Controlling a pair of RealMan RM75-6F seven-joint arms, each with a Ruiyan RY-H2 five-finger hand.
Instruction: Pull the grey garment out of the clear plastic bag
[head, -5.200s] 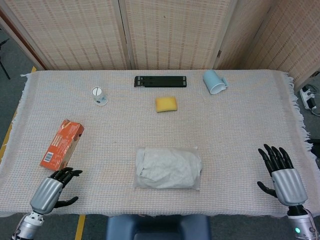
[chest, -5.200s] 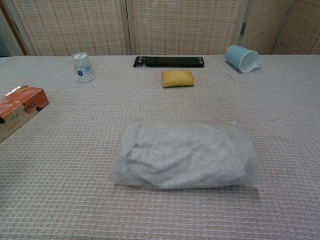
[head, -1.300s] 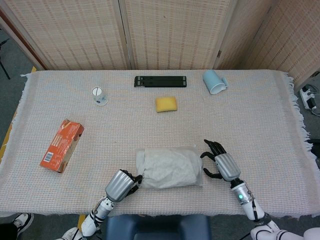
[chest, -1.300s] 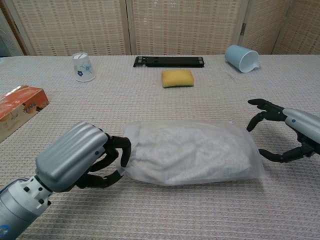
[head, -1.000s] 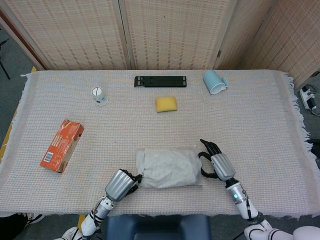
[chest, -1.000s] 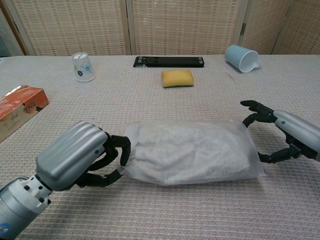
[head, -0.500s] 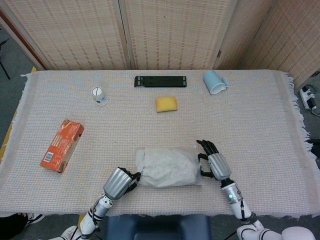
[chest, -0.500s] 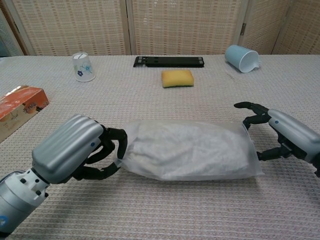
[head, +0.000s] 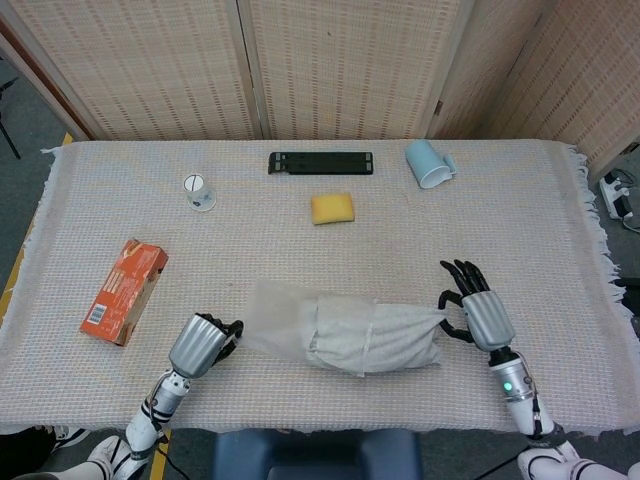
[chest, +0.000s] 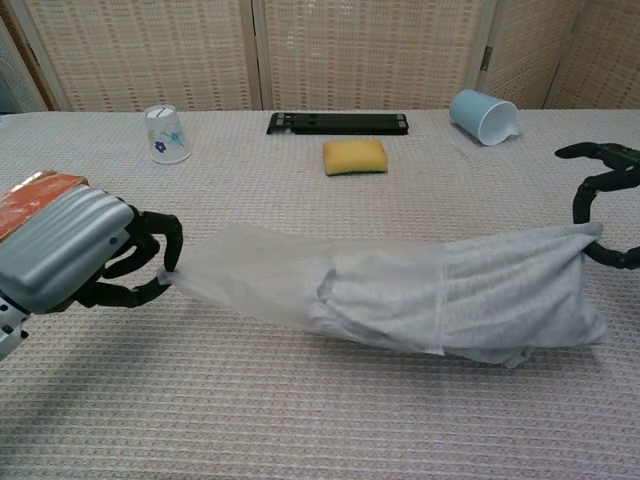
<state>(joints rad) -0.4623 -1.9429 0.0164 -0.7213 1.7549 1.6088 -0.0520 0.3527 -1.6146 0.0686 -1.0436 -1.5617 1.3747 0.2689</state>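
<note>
The clear plastic bag (head: 275, 322) lies stretched out flat across the near middle of the table. My left hand (head: 198, 346) pinches the bag's left end, fingers curled around it; the same left hand (chest: 68, 250) fills the chest view's left side. The grey garment (head: 385, 337) sticks out of the bag's right part, drawn into a long strip. My right hand (head: 482, 315) holds the garment's right end, pinched between thumb and fingers, the other fingers spread. In the chest view the bag (chest: 255, 270) and garment (chest: 500, 290) reach toward the right hand (chest: 605, 195) at the frame's edge.
An orange box (head: 124, 290) lies at the left, just beyond my left hand. Farther back stand a paper cup (head: 199, 192), a yellow sponge (head: 332, 208), a black bar (head: 320, 162) and a tipped blue mug (head: 428, 163). The woven tablecloth (head: 540, 230) covers the table.
My hands have drawn apart: the left one pulled the bag's end leftward, the right one pulled the garment rightward. The bundle is now stretched out, the garment partly out of the bag.
</note>
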